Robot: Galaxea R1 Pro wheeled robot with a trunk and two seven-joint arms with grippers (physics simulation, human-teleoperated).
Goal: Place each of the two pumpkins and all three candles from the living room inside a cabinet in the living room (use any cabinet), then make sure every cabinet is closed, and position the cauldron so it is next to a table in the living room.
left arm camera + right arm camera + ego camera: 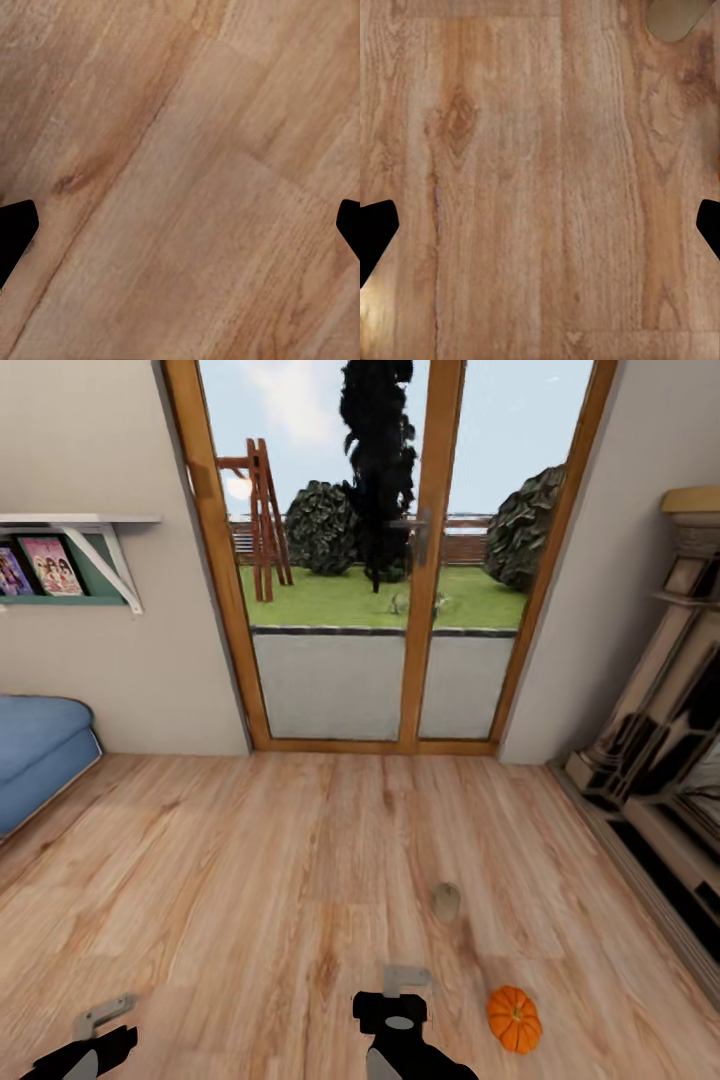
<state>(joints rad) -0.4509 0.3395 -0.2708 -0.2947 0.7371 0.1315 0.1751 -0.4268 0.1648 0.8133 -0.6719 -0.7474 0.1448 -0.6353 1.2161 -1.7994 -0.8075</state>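
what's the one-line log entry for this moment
floor: pumpkin, candle | right tool: open, beside pumpkin | left tool: open, empty | door: ahead

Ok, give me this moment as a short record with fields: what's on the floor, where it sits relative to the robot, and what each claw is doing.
pumpkin: one, on the wood floor, just right of the right claw
candle: one, upright on the floor, ahead of the right claw, apart from the pumpkin
left claw: open, empty, over bare floor
right claw: open, empty
ahead: glass doors to a garden
left edge: blue sofa
right edge: fireplace surround
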